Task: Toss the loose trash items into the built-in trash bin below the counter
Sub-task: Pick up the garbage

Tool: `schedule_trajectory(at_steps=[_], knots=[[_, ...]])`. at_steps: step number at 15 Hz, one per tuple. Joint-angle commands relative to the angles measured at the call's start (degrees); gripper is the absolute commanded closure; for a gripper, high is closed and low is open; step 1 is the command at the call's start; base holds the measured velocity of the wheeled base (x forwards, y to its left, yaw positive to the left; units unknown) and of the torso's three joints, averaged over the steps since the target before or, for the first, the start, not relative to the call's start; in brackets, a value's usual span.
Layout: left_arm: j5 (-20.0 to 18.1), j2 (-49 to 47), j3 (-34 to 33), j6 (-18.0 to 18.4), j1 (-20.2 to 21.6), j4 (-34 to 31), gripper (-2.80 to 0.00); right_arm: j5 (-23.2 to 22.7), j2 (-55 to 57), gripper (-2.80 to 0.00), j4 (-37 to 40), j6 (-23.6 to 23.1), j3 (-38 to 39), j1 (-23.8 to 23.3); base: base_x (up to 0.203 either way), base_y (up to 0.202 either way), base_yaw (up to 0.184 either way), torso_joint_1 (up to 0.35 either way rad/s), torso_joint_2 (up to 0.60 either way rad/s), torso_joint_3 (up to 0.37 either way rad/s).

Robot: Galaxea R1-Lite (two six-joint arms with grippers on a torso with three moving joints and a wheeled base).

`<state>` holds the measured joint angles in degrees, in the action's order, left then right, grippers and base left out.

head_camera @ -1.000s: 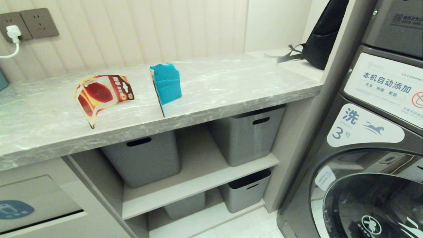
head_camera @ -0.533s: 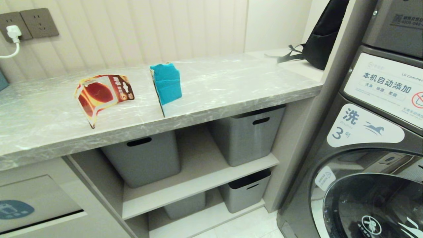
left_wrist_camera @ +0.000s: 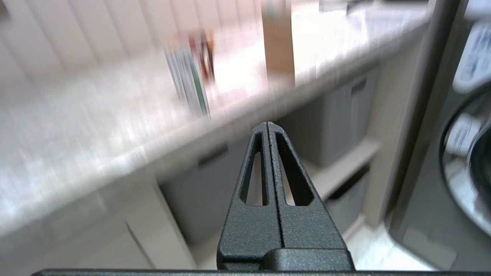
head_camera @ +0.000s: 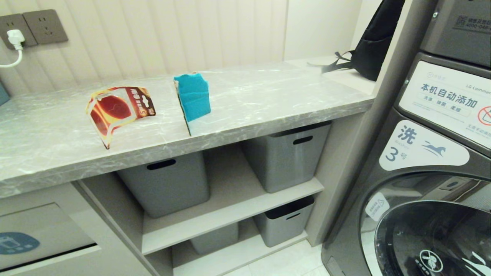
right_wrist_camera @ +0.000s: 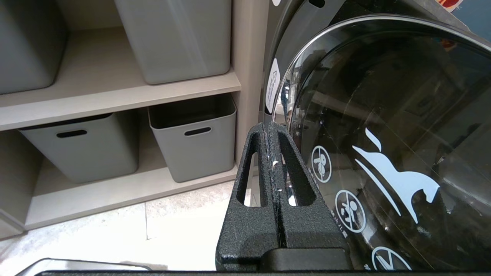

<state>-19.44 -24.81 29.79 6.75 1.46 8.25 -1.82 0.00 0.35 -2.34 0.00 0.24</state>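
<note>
Two loose trash items lie on the grey marble counter [head_camera: 268, 96]: a bent red-orange blister card [head_camera: 119, 111] toward the left and a folded teal-and-brown cardboard piece [head_camera: 193, 97] near the front edge. The built-in trash bin [head_camera: 38, 234], a beige flap with a round blue sticker, sits below the counter at the lower left. Neither gripper shows in the head view. My left gripper [left_wrist_camera: 267, 124] is shut and empty, in front of the counter's front edge [left_wrist_camera: 96, 126], with the card [left_wrist_camera: 190, 76] and the cardboard [left_wrist_camera: 278, 42] blurred beyond it. My right gripper [right_wrist_camera: 268, 125] is shut, low beside the washer door.
Grey storage bins [head_camera: 165, 184] [head_camera: 285, 157] stand on open shelves under the counter. A washing machine [head_camera: 429, 153] fills the right side. A black backpack [head_camera: 374, 46] leans at the counter's far right end. A plugged wall socket [head_camera: 15, 38] is at the upper left.
</note>
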Motion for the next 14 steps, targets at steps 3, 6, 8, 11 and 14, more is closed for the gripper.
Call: schedule_trajectory(at_steps=[3,6,8,11,14], knots=[[-1.17,-11.63,14.83,-0.68,-0.91,-4.75,0.0,-0.03,-0.09,0.0,0.0,-0.03,0.0,0.02,0.0,0.0,0.0,0.0,0.0,0.0],[-2.27,-12.05,14.53,-0.51,-1.02,-5.96,-2.8,-0.03,-0.09,0.0,0.0,-0.03,0.0,0.02,0.0,0.0,0.0,0.0,0.0,0.0],[-4.11,-12.23,14.12,-0.08,-1.02,-8.07,-2.8,-0.03,-0.09,0.0,0.0,-0.03,0.0,0.02,0.0,0.0,0.0,0.0,0.0,0.0],[-3.96,-14.27,12.07,2.79,-0.12,-8.13,-2.8,-0.03,-0.09,0.0,0.0,-0.03,0.0,0.02,0.0,0.0,0.0,0.0,0.0,0.0],[-2.74,-20.66,11.48,5.3,0.34,-7.29,-2.8,-0.03,-0.09,0.0,0.0,-0.03,0.0,0.02,0.0,0.0,0.0,0.0,0.0,0.0]])
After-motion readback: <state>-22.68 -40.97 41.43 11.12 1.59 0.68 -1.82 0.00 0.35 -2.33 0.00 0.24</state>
